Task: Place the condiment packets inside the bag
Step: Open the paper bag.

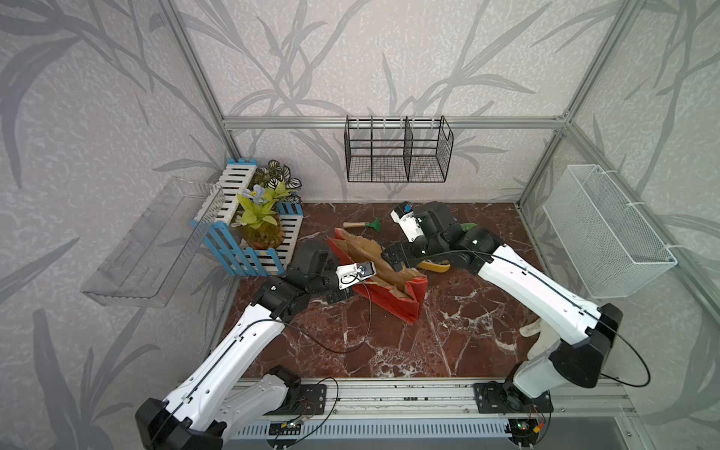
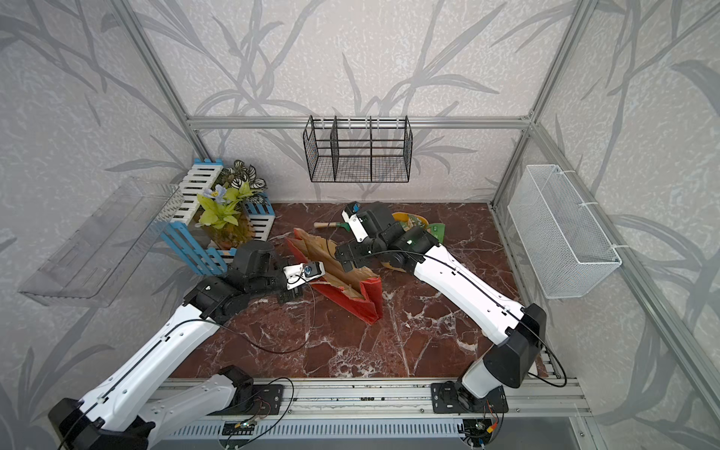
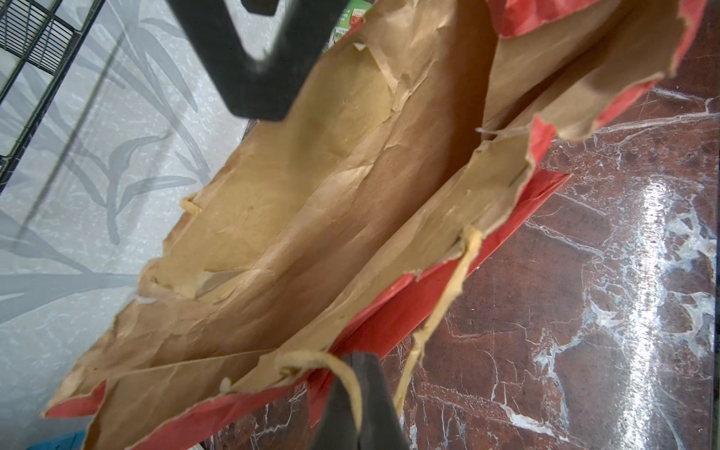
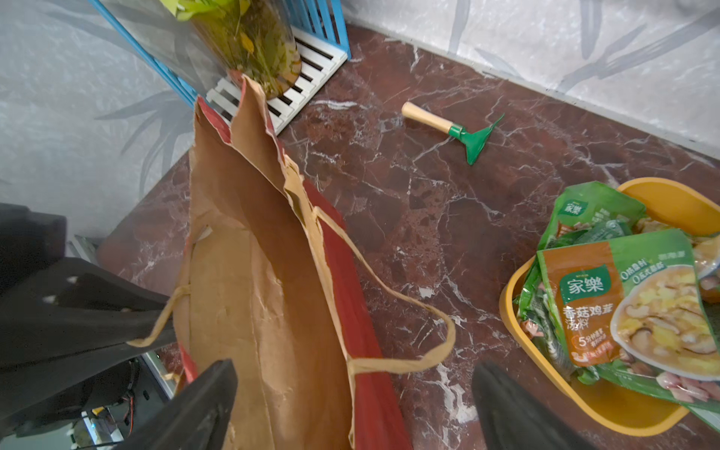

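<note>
Holding the bag open for loading, by the look of it. Both top views: bag stands mid-table between the arms, left gripper at its near wall, right gripper at the far rim. The yellow tub sits just behind, partly hidden by the right arm.

Left wrist: left claw clamped on the string handle, likely tugging that wall outward. No packet visible inside.

Right wrist: right claw spread wide, empty, straddling the rim. The condiment packets are heaped in the tub near the bag. Green hand rake lies well apart.
</note>
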Robot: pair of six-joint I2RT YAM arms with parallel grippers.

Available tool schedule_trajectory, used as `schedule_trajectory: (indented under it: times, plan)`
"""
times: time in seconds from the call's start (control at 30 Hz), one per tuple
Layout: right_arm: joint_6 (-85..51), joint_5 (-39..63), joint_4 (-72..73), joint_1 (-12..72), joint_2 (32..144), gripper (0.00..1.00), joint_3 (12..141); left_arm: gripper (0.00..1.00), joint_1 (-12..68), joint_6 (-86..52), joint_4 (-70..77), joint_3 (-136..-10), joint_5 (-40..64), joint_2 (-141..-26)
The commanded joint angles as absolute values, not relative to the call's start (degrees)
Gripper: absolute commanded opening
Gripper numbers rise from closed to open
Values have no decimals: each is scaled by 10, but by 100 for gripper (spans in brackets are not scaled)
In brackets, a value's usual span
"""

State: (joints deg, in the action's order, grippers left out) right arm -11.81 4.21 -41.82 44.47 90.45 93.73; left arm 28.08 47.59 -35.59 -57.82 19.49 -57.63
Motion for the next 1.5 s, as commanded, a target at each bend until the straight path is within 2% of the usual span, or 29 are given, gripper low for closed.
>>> schedule_trajectory:
  times: [0.0, 0.07, 0.27, 0.37, 0.57, 0.63, 0.67, 0.7, 0.73, 0.77, 0.83, 1.03, 1.2, 1.47]
  plan:
    - [-96, 57, -457, 446, 926, 99, 961, 0, 283, 484, -364, -570, 188, -568]
    - [-96, 57, -463, 446, 945, 99, 973, 0, 283, 485, -364, -570, 186, -566]
    - [-102, 72, -490, 446, 1009, 79, 1032, 0, 283, 485, -370, -569, 176, -558]
    - [-106, 72, -507, 447, 1035, 63, 1065, 0, 283, 483, -375, -576, 168, -554]
    - [-133, 35, -504, 447, 1024, 16, 1071, 0, 282, 419, -352, -608, 123, -547]
    - [-166, 5, -471, 447, 991, 5, 1038, 0, 280, 365, -301, -612, 75, -544]
    - [-189, -6, -446, 447, 973, 1, 1020, 13, 279, 336, -271, -612, 46, -544]
    - [-210, -19, -421, 448, 949, 0, 997, 32, 279, 303, -245, -613, 18, -543]
    - [-241, -34, -397, 449, 933, 0, 978, 59, 278, 271, -228, -619, -1, -544]
    - [-268, -51, -373, 452, 912, 0, 950, 81, 278, 239, -218, -626, -10, -543]
    - [-322, -89, -314, 462, 880, 0, 900, 98, 277, 177, -210, -641, 7, -540]
    - [-399, -195, -227, 512, 846, 0, 836, 100, 277, 23, -227, -675, 91, -560]
    - [-418, -267, -187, 553, 841, 0, 814, 100, 275, -46, -226, -661, 62, -577]
    - [-456, -296, -128, 562, 833, 0, 774, 100, 242, -86, -253, -665, 44, -591]
